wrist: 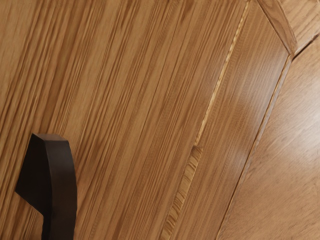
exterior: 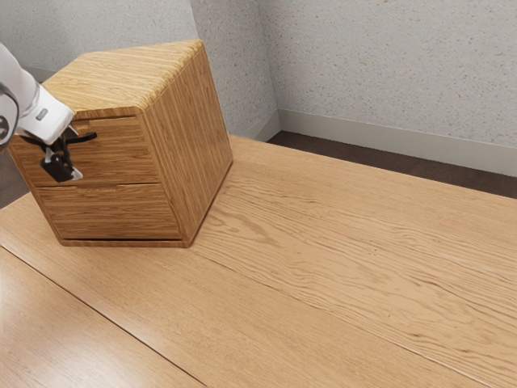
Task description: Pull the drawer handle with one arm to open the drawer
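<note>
Upper drawer (exterior: 113, 153) of the boxy, oak-striped wooden cabinet (exterior: 182, 121): at the exterior view's left, front turned toward the arm. Seemingly flush with the carcass, so not yet opened by any margin worth naming.

Thin black handle bar (exterior: 83, 137) standing off the upper part of that front. Likely rigid, narrow and smooth. Best taken across the bar near its middle, for a straight pull along the runners without twisting. Probably a light drawer. Some risk of dragging the whole free-standing cabinet across the glossy table if tugged hard, hence a slow, level draw.

Black two-finger gripper (exterior: 59, 164) right at the handle, below the white arm link (exterior: 44, 115), just in front of the drawer face. Open or closed: cannot tell, its dark parts merging with the bar.

Lower drawer (exterior: 109, 210) directly beneath, same veneer, parted from the upper one by a fine seam. Seen close in the wrist view, long straight grain in tan and brown streaks with a soft sheen.

Broad light-wood table (exterior: 323, 267) underneath, wavy grain, one plank joint running diagonally. Beyond it, a speckled grey wall (exterior: 388, 56), a pale skirting board (exterior: 404, 139) and a strip of dark floor (exterior: 363, 158).
</note>
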Controlling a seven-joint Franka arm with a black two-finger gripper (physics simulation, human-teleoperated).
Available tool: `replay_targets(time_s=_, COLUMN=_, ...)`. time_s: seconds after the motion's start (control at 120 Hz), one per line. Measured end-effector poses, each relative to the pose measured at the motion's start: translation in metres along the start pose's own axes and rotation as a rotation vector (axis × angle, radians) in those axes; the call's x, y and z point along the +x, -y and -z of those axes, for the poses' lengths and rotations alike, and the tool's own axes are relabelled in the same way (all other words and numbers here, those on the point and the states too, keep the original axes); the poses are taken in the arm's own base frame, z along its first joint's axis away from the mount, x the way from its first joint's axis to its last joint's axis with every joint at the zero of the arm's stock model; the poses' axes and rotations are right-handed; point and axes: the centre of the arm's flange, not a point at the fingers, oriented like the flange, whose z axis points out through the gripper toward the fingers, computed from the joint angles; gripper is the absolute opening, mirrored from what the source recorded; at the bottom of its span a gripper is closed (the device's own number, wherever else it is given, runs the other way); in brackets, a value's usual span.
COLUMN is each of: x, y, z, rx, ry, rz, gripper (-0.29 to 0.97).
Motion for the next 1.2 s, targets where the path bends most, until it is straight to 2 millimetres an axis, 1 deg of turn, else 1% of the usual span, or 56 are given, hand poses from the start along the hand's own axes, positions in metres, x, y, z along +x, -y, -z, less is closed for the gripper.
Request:
replay_targets(time_s=0.075, x=-0.001, y=-0.009, z=-0.002, rx=-0.009, ry=-0.008, rz=0.011, gripper=0.69)
replay_targets(time_s=0.175, x=-0.006, y=-0.021, z=0.008, rx=-0.006, ry=-0.025, rz=0.036, gripper=0.60)
replay_targets(time_s=0.233, x=-0.006, y=-0.034, z=0.024, rx=0.015, ry=-0.019, rz=0.047, gripper=0.51)
replay_targets(time_s=0.283, x=-0.007, y=-0.045, z=0.034, rx=0.034, ry=0.001, rz=0.058, gripper=0.51)
replay_targets(time_s=0.317, x=-0.007, y=-0.051, z=0.038, rx=0.044, ry=0.008, rz=0.066, gripper=0.47)
replay_targets(time_s=0.35, x=-0.006, y=-0.056, z=0.040, rx=0.050, ry=0.012, rz=0.073, gripper=0.46)
replay_targets(time_s=0.425, x=-0.008, y=-0.066, z=0.042, rx=0.059, ry=0.016, rz=0.089, gripper=0.47)
replay_targets(time_s=0.475, x=-0.012, y=-0.072, z=0.042, rx=0.065, ry=0.020, rz=0.103, gripper=0.56)
replay_targets(time_s=0.608, x=-0.027, y=-0.085, z=0.053, rx=0.090, ry=0.025, rz=0.147, gripper=0.57)
replay_targets(time_s=0.75, x=-0.034, y=-0.104, z=0.059, rx=0.100, ry=0.026, rz=0.174, gripper=0.63)
replay_targets(time_s=0.892, x=-0.038, y=-0.120, z=0.072, rx=0.118, ry=0.016, rz=0.197, gripper=0.59)
replay_targets(time_s=0.958, x=-0.039, y=-0.127, z=0.075, rx=0.123, ry=0.012, rz=0.207, gripper=0.59)
replay_targets(time_s=1.042, x=-0.044, y=-0.136, z=0.076, rx=0.124, ry=0.015, rz=0.224, gripper=0.64)
replay_targets(time_s=1.2, x=-0.054, y=-0.155, z=0.084, rx=0.139, ry=0.016, rz=0.253, gripper=0.62)
